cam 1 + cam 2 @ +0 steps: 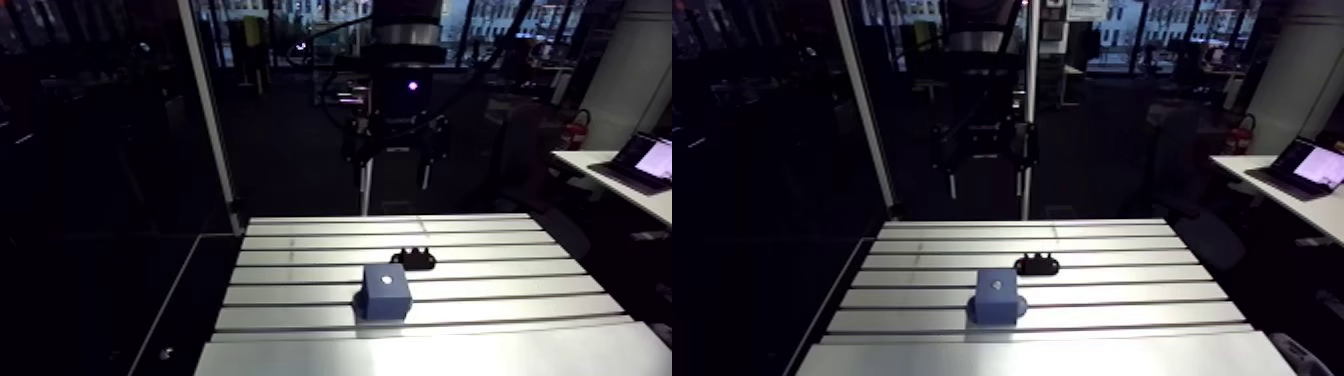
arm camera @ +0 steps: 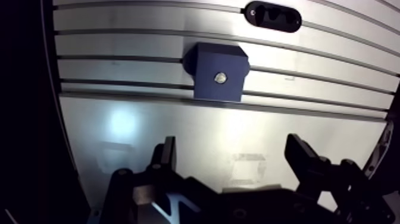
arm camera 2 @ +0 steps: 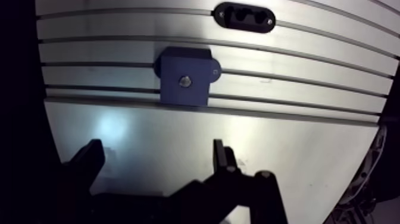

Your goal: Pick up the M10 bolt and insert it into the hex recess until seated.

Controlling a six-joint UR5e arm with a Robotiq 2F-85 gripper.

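Observation:
A dark blue block [image 2: 217, 72] stands on the slotted aluminium table [image 1: 500, 300]. A small silvery bolt head [image 2: 221, 77] shows in the middle of the block's top face. My gripper [image 2: 233, 158] hangs well above the table, on the near side of the block, open and with nothing between its fingers [image 2: 166, 156]. In the arm view the gripper [image 1: 396, 155] is high up, so it shows above the table's far edge, and the block [image 1: 386, 290] sits near the table's middle.
A low black holder [image 2: 272, 16] with notches lies on the table just beyond the block, also seen in the arm view [image 1: 414, 259]. A broad smooth plate area [image 2: 238, 137] lies under the gripper. The table's left edge drops into darkness.

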